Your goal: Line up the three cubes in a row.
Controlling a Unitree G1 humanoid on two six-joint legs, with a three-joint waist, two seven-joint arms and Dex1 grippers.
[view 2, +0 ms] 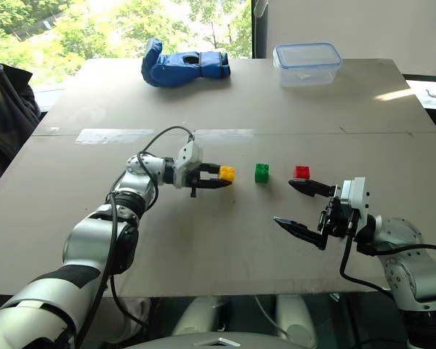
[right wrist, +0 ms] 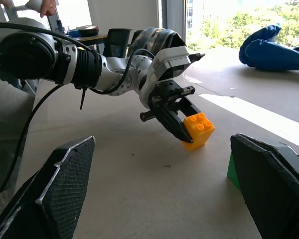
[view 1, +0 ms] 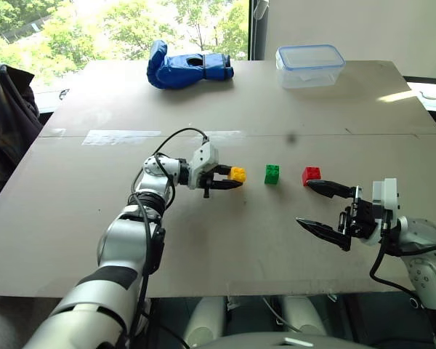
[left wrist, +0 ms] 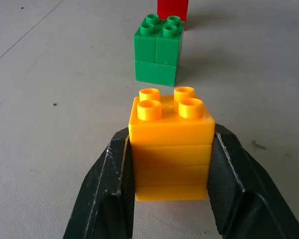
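left tool (view 1: 231, 179) pinching yellow cube (view 1: 237, 174), studs up | right tool (view 1: 325, 209) spread | green cube (view 1: 272, 174), red cube (view 1: 311, 175) upright

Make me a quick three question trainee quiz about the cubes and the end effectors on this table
1. True or false: the left end effector is shut on the yellow cube.
2. Which cube sits between the other two? A red cube B green cube C yellow cube
3. Fill in: the right end effector is ____.

Key: 1 true. 2 B. 3 open.
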